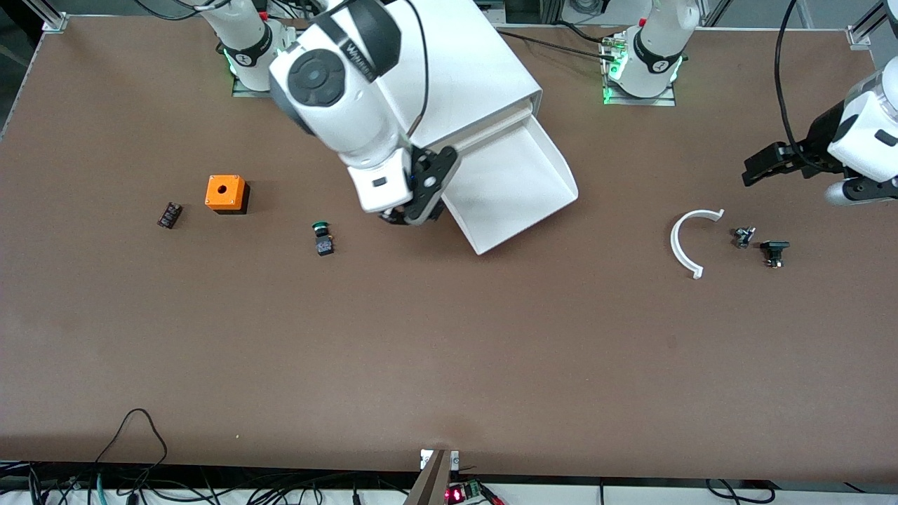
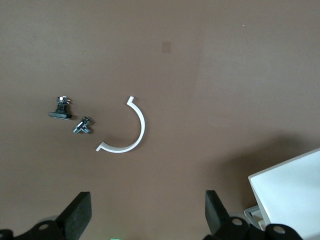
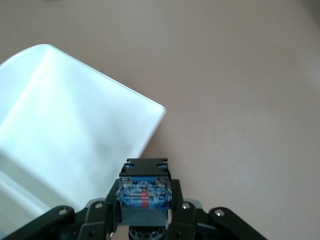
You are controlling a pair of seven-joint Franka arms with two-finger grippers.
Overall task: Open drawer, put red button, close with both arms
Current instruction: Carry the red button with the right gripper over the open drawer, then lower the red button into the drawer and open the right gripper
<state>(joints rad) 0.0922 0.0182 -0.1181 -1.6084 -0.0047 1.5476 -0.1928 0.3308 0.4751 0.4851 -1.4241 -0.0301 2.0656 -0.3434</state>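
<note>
Right hand (image 3: 143, 207) pinching red button (image 3: 143, 195) beside open drawer (image 1: 515, 186) | left hand (image 2: 145, 217) spread over table

My right gripper (image 1: 409, 214) and wrist hide part of the left side of the drawer (image 1: 515, 186) in the front view. The button (image 3: 144, 196) I pinch shows only its black, blue-marked body; its cap is hidden, so colour unconfirmed. My right arm covers part of the cabinet (image 1: 463, 77). The right wrist view cuts the drawer off at its edge. My left gripper (image 2: 147, 215) is cropped in its wrist view. Two small dark parts (image 1: 744, 236) near the left arm's end: too small to identify.
</note>
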